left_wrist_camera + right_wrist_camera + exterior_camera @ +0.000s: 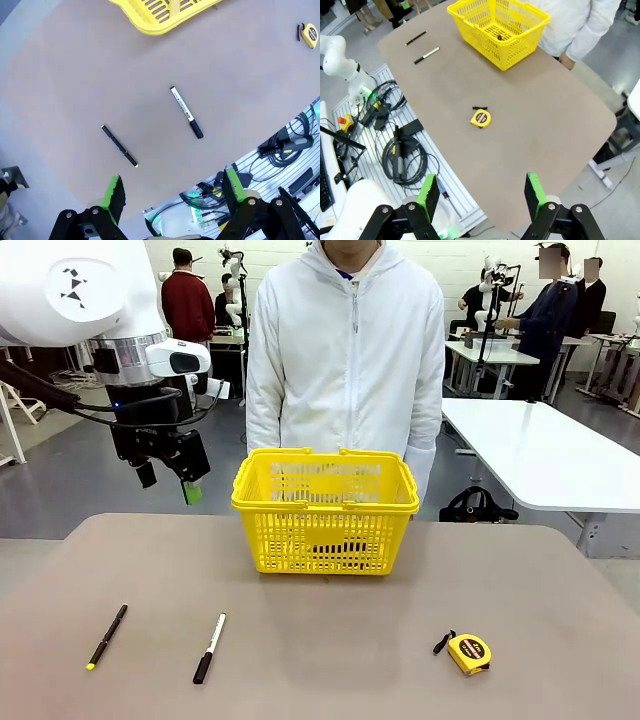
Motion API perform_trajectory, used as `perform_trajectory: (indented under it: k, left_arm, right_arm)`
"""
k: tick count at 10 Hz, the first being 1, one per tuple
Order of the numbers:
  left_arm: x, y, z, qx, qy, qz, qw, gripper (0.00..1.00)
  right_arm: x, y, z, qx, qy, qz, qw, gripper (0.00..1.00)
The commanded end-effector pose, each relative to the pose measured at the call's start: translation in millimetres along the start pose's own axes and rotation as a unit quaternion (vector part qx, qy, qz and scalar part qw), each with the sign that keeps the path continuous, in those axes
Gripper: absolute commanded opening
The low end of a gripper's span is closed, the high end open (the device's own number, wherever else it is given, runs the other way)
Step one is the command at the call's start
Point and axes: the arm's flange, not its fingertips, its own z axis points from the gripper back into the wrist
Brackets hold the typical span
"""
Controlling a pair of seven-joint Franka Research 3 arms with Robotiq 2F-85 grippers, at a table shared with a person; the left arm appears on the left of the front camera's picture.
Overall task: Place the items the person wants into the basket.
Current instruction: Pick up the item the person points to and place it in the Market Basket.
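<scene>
The slim black pen [107,637] with a yellow tip lies on the table at the front left, also seen as pen [119,146] and pen [415,38]. The yellow basket [325,502] stands at the table's far middle, in front of the person [345,350] in a white jacket. Something small and dark [500,36] lies on the basket's floor; I cannot tell what it is. My left gripper [170,480] hangs open and empty high above the table's far left, left of the basket; left gripper [173,190] looks down on the pen. My right gripper [480,195] is open and empty, high over the table's edge.
A white marker [209,648] with a black cap lies right of the pen. A round yellow tape measure [468,652] sits at the front right. Cables and equipment [395,150] lie on a rack beside the table. Bare tabletop [330,640] spreads in front of the basket.
</scene>
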Motion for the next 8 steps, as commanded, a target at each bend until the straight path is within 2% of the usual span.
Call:
perform_trajectory:
  k: [1, 5, 6, 8]
  left_arm:
    - [2.6, -0.9, 2.7, -0.001, 0.001, -0.001, 1.0, 1.0]
    - [1.2, -0.7, 0.8, 0.0, -0.001, -0.001, 1.0, 1.0]
    - [-20.0, 20.6, 21.6, -0.049, -0.046, -0.033, 0.997, 1.0]
    - [-71.4, 68.1, 74.7, -0.152, -0.106, -0.097, 0.978, 1.0]
  right_arm:
    - [1.0, 0.6, 0.3, 0.011, -0.011, 0.008, 1.0, 0.89]
    - [1.0, 0.6, 0.3, 0.011, -0.011, 0.008, 1.0, 0.89]
    - [1.0, 0.6, 0.3, 0.011, -0.011, 0.008, 1.0, 0.89]
    - [1.0, 0.6, 0.3, 0.011, -0.011, 0.008, 1.0, 0.89]
